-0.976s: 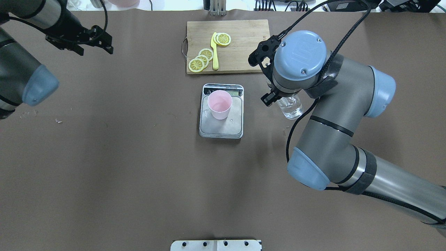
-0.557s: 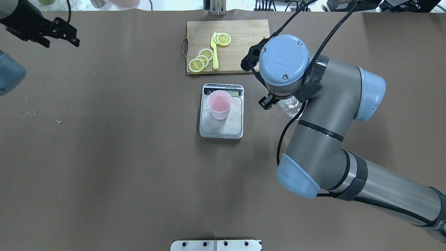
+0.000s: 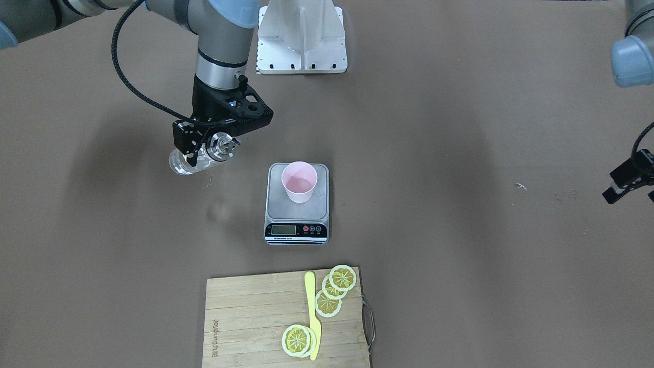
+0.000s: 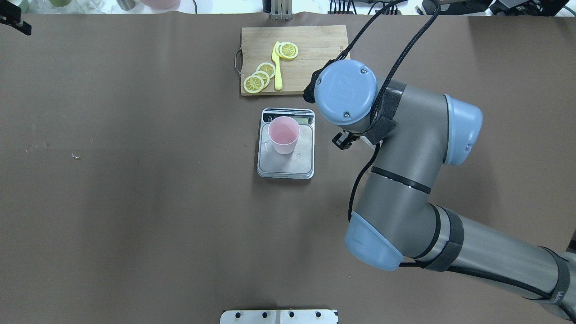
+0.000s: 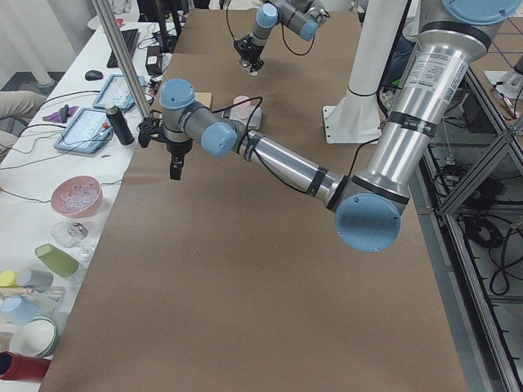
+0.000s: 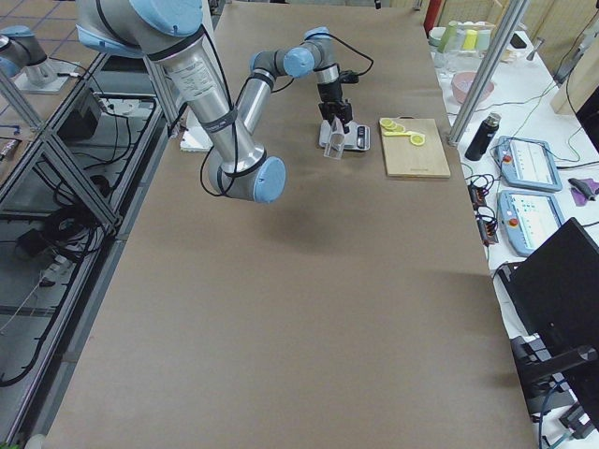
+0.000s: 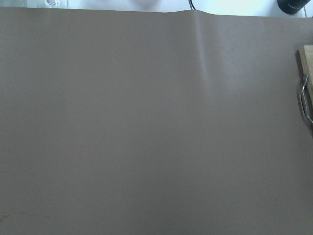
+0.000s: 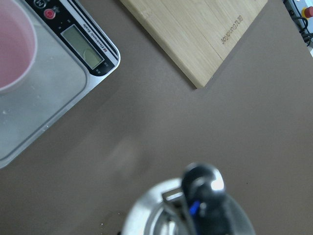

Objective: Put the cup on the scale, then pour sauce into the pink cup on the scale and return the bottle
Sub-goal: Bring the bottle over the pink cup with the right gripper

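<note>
Exterior front-facing showed my right end effector (image 3: 205,149) clamped around the tilted bottle (image 3: 180,162), the cup (image 3: 299,182) off to its side, so I feared sauce spilling short.

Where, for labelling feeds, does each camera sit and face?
Front: across table, facing robot base; right gripper holds bottle.
Overhead: behind it, looking down; right arm.
Exterior left: table's left end; left arm nearest.
Exterior right: opposite end; right arm nearest.
Left wrist: over table, cutting board edge.
Right wrist: over bottle cap, beside scale.
Front, overhead share cup on scale.
</note>
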Controlling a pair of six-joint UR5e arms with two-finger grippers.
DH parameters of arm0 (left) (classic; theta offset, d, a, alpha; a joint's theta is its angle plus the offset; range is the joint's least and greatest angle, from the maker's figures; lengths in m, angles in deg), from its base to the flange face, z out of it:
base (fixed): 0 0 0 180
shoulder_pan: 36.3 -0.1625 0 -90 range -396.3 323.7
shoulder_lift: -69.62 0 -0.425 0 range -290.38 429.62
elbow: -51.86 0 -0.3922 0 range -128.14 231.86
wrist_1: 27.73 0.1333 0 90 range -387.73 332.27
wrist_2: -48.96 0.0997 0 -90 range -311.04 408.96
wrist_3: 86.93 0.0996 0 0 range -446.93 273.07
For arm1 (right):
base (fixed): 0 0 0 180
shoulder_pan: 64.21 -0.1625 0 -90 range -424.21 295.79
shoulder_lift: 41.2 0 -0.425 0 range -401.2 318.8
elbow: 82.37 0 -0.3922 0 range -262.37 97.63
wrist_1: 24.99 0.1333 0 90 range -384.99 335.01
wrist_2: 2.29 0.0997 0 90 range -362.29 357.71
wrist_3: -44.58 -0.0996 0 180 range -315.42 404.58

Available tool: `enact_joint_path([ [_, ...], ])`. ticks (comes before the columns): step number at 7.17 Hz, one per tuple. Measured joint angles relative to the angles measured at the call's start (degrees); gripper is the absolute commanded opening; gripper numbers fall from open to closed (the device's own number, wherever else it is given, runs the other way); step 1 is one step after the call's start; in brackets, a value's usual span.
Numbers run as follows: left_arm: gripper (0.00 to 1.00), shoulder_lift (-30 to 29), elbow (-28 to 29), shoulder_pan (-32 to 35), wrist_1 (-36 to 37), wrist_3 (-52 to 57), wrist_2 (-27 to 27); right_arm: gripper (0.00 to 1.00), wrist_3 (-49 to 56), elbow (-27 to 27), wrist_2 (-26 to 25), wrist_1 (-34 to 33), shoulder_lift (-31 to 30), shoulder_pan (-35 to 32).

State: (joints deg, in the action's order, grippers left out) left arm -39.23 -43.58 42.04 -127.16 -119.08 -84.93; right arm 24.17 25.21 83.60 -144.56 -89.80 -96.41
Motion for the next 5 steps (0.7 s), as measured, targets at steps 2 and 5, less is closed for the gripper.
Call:
enact_joint_path([
  [2,0.97,3.39,-0.02,2.68,-0.39,6.1,-0.14,0.0,0.26,-0.01,-2.21,-2.27,0.5,1.63],
  [5,0.97,7.46,-0.33,6.52,-0.92,11.71,-0.44,0.0,1.79,-1.39,-5.16,-9.78,5.25,3.72],
])
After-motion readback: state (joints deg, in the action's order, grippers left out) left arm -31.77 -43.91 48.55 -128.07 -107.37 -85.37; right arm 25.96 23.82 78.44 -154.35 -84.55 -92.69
